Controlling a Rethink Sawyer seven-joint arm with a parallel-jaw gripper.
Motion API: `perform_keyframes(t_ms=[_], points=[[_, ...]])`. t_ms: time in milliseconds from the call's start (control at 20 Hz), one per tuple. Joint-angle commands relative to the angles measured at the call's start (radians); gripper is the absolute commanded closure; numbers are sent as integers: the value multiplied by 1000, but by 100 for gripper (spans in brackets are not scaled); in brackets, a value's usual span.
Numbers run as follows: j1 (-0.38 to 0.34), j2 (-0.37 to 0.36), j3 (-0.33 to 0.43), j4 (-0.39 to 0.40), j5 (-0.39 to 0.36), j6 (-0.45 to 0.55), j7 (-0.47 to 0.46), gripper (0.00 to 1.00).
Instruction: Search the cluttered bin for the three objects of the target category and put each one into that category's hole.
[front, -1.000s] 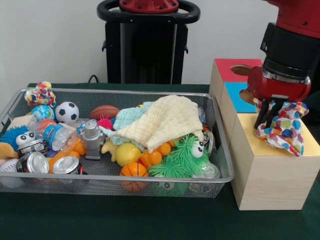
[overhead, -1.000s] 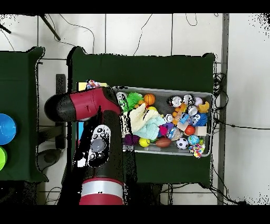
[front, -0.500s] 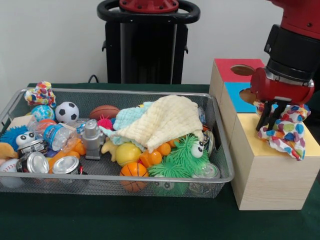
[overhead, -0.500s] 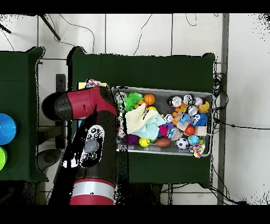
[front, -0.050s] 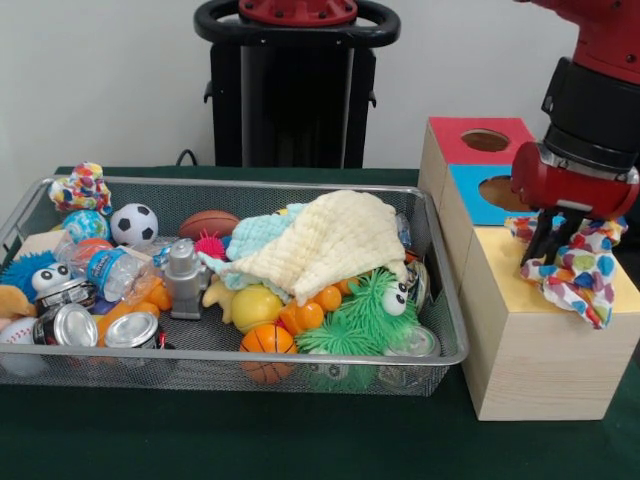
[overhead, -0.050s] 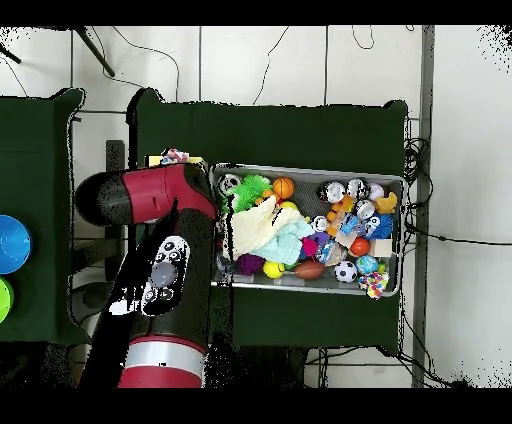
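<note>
Fingers (front, -0.050s: 556, 243) of the gripper are clamped together on a spotted cloth (front, -0.050s: 577, 268), which hangs from them and drapes onto the yellow top (front, -0.050s: 520, 270) of the wooden box (front, -0.050s: 530, 360). The cloth spreads mostly below and to the right of the fingers, its lower folds touching the yellow surface near the box's right edge. Behind and to the left of the fingers lies the blue section with its hole (front, -0.050s: 503, 192), partly hidden by the red wrist; farther back is the red section with another hole (front, -0.050s: 486, 139).

Well to the left of the fingers sits the wire bin (front, -0.050s: 440, 330) on the green table (front, -0.050s: 300, 440). A cream cloth (front, -0.050s: 330, 240) lies heaped over a pale blue cloth (front, -0.050s: 258, 235) near the bin's middle. A second spotted cloth (front, -0.050s: 80, 188) rests in the bin's far left corner, farthest from the fingers. Around these lie a soccer ball (front, -0.050s: 133, 224), a football (front, -0.050s: 208, 223), a small basketball (front, -0.050s: 268, 340), a green fuzzy toy (front, -0.050s: 375, 310), a grey robot figure (front, -0.050s: 184, 278) and cans (front, -0.050s: 130, 330).

In the overhead view the arm (overhead, -0.050s: 160, 270) covers the box, and a bit of spotted cloth (overhead, -0.050s: 175, 156) shows just past it.
</note>
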Motion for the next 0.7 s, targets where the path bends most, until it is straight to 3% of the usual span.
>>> perform_keyframes(t_ms=[50,700], points=[[11,124,28,34,57,-61,308,100],[17,170,22,41,98,-91,344,100]])
